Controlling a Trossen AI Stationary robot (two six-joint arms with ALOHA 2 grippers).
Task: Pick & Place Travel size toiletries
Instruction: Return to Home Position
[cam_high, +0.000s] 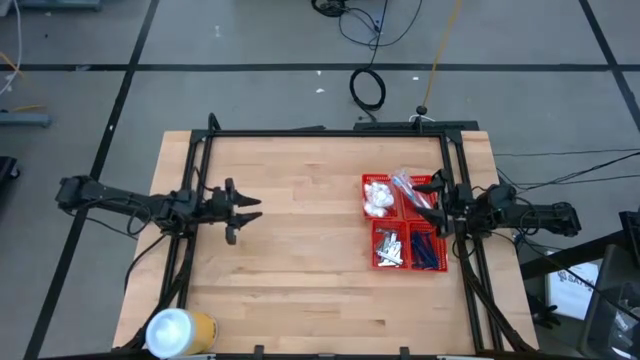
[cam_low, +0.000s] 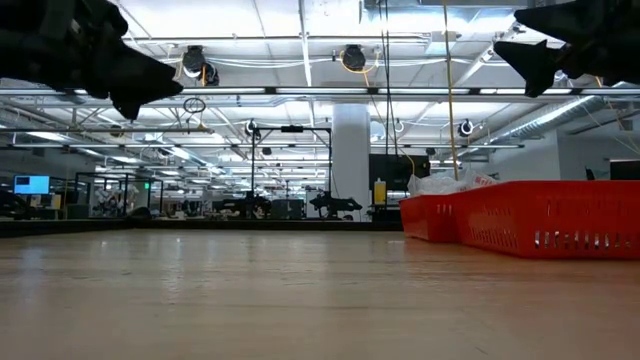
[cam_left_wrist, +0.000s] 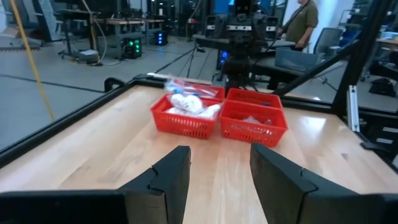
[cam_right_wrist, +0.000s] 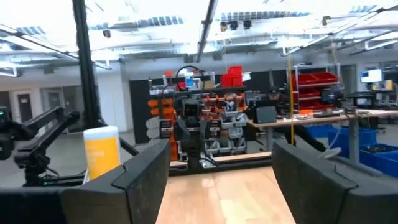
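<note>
Pale wood planking is seen across the table (cam_high: 300, 260), which is bounded by a black frame (cam_high: 330, 132), with a large workshop hall beyond it. In the high view a red basket (cam_low: 560, 232) of four compartments is set at 3 o'clock on the table, close to the edge. All the toiletries in view are held inside it. White packets (cam_high: 378, 197) are heaped in the compartment at 10 o'clock of the basket, with no common direction. Clear-wrapped pieces (cam_high: 408, 184) are piled in the 2 o'clock compartment, with their long axis roughly on the 10-to-4 line. Silver-grey pieces (cam_high: 390, 250) are jumbled in the 7 o'clock compartment. Blue-handled pieces (cam_high: 428, 248) are laid in the 5 o'clock compartment, with their long axes roughly on the 12-to-6 line. The left gripper (cam_high: 256, 209) is held above bare wood at 9 o'clock, well apart from the basket and pointed toward 3 o'clock. Its fingers (cam_left_wrist: 168, 180) are partly open, and nothing is held or touched between them. The right gripper (cam_high: 424, 208) is held over the basket's 3 o'clock side and pointed toward 9 o'clock, raised clear of the basket in the low view. Its fingers (cam_right_wrist: 143, 171) are likewise partly open, with nothing gripped. A white-and-yellow roll (cam_high: 180, 331) is stood upright at the table's 7 o'clock corner. A person (cam_left_wrist: 302, 21) is seen in the room beyond the table.
</note>
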